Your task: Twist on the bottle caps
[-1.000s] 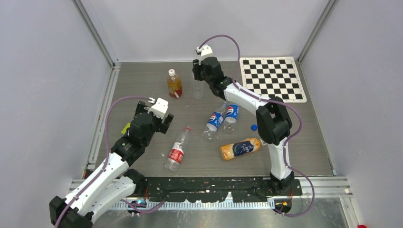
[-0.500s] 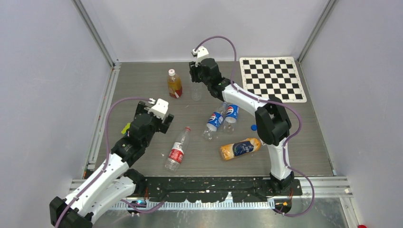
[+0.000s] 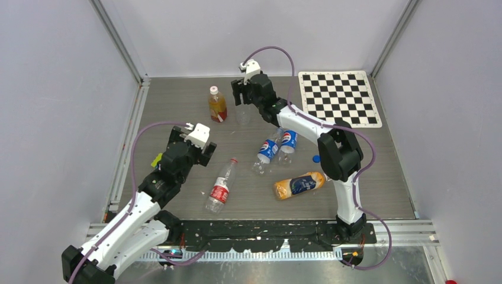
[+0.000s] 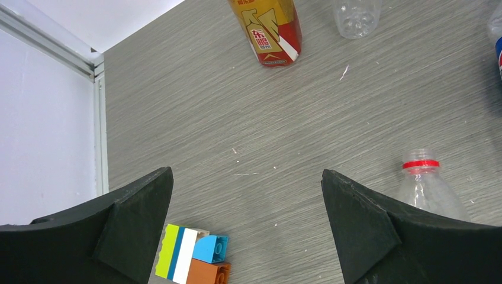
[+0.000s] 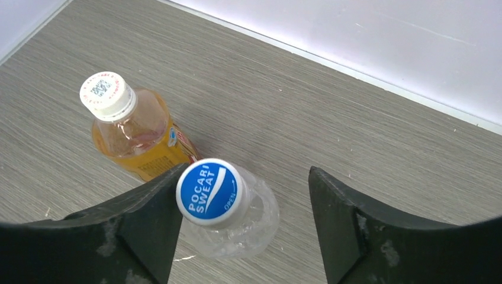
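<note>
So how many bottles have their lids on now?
Two look done: the tea bottle has a white cap, the clear bottle a blue cap. The right hand is open around that blue cap; the left hand is open, empty. Left: the red-ringed bottle, two Pepsi bottles and the orange bottle lie sideways, a loose cap near them. I cannot tell if theirs are on.

1. My right tool (image 5: 247, 173) hangs over the empty upright bottle (image 5: 254, 228) at the bench's (image 3: 177, 106) far middle, with a finger on either side of its cap (image 5: 210, 192).
2. The tea bottle (image 5: 133, 139) stands just left of it.
3. The mat (image 3: 339, 97) lies far right.
4. Mid-bench, a lying bottle (image 3: 267, 151) and a neighbour bottle (image 3: 288, 141) lie side by side, with a loose cap (image 3: 316, 158) to their right and the nearest bottle (image 3: 299, 184) in front of them.
5. My left tool (image 4: 246, 174) hovers to the left. The blocks (image 4: 192, 260) are on its left and a fallen bottle (image 4: 426, 186) on its right.
</note>
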You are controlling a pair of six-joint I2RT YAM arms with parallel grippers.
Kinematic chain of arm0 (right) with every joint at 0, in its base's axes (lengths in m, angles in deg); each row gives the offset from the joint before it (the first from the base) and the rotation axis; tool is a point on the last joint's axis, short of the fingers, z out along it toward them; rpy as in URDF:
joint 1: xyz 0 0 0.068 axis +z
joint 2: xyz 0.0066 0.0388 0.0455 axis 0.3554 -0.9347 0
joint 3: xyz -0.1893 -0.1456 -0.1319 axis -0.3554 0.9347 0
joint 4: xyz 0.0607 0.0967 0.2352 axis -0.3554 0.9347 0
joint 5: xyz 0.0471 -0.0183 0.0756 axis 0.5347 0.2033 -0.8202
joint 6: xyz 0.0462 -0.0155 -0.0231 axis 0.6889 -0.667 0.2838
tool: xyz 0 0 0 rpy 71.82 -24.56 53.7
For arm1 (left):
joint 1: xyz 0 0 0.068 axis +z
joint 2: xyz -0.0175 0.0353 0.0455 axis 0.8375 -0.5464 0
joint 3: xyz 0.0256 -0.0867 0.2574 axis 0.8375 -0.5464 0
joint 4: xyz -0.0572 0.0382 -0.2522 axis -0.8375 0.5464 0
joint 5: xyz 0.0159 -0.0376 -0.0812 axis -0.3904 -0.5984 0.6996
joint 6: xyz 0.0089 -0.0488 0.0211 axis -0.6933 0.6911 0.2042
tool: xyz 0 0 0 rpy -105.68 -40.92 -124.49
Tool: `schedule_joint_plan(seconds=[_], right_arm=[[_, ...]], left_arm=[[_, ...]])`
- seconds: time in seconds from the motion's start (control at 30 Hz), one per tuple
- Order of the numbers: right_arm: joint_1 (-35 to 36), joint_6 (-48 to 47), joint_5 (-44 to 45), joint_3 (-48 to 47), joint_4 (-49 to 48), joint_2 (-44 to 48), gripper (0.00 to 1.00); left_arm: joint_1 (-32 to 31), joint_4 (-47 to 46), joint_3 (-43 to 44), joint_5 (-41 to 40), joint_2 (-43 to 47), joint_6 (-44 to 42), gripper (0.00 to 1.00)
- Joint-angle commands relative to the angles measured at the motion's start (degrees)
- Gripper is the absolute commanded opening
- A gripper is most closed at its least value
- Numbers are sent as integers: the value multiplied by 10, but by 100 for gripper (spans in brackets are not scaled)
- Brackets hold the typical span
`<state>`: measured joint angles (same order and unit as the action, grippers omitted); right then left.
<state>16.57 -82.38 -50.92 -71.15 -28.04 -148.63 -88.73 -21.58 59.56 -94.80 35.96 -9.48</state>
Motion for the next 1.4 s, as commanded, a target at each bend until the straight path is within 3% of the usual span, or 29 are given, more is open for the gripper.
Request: schedule_joint_plan(seconds=[0.0, 0.33, 0.47, 0.67, 0.8, 1.0, 1.17, 1.27, 1.37], right_arm=[[2, 2, 6, 15, -30, 58, 81], [2, 29, 22, 82, -8, 180, 94], [2, 49, 76, 113, 38, 235, 96], [-26, 140, 128, 134, 223, 324, 97], [-73, 202, 128, 160, 368, 392, 97], [-117, 324, 183, 168, 564, 423, 98], [-126, 349, 163, 184, 621, 464, 99], [-158, 342, 103, 213, 620, 494, 99], [-165, 332, 112, 233, 608, 536, 99]], left_arm=[[2, -37, -3, 7, 9, -6, 100], [2, -25, 1, 19, 3, 2, 100], [2, -11, 8, 23, -8, 18, 100], [2, 43, 41, 43, -22, 79, 100], [2, 133, 81, 93, -44, 144, 99], [2, 248, 146, 148, -71, 267, 98], [2, 307, 183, 139, -24, 360, 98], [2, 316, 169, 142, 35, 383, 98], [2, 311, 139, 95, 99, 421, 98]])
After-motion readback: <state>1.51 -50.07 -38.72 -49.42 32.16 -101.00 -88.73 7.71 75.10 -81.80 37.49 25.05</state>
